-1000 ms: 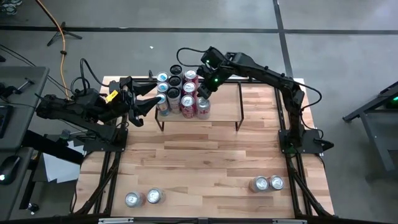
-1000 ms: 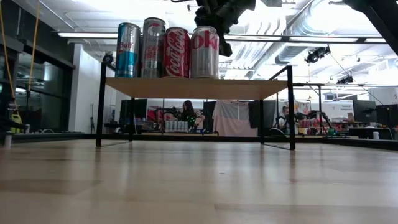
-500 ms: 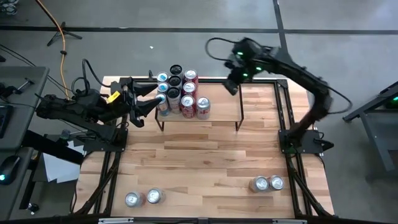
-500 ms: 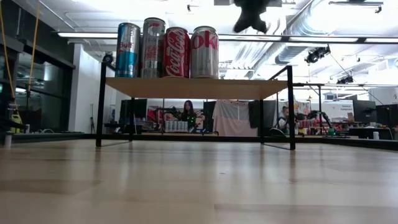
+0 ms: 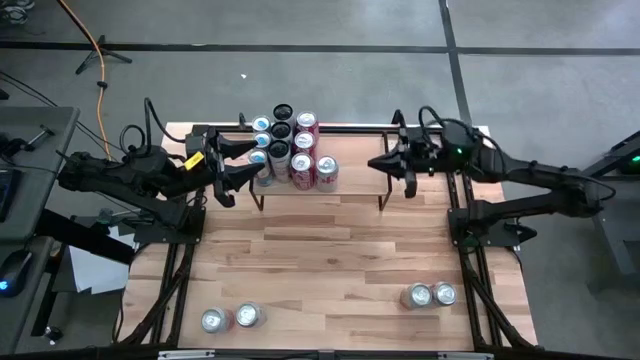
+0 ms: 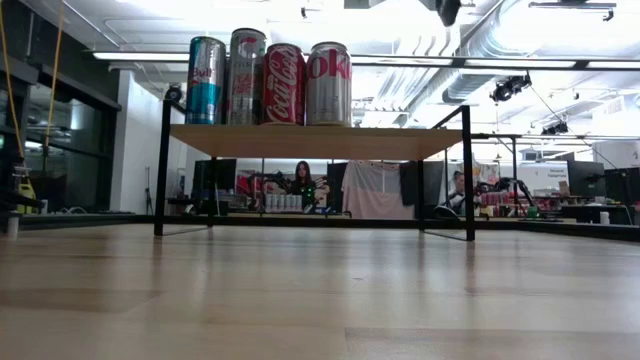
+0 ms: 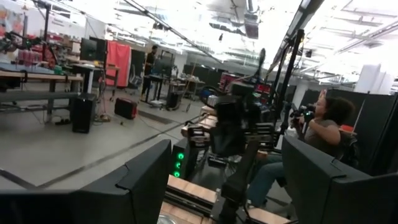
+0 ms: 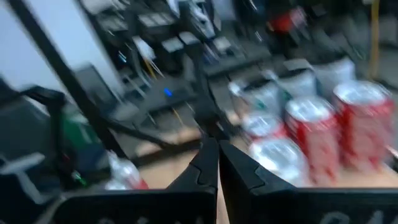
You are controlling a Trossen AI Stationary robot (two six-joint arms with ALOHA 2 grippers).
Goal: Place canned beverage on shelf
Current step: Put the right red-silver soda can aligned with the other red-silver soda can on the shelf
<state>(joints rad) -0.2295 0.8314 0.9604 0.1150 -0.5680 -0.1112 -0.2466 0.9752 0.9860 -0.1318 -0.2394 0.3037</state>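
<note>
Ten cans (image 5: pixel 290 152) stand clustered on the left end of the shelf (image 5: pixel 355 160); we note four more down on the desk (image 5: pixel 320 260). Right hand (image 5: pixel 375 164) hovers beside the shelf's right end, fingers pressed together, empty. Left hand (image 5: pixel 245 160) sits at the shelf's left end, fingers parted, gripping nothing.

Cans (image 5: pixel 291 148) cluster on the shelf's (image 5: pixel 355 171) left end; left pincer (image 5: pixel 247 163) beside that end, right pincer (image 5: pixel 380 164) at the opposite end.
</note>
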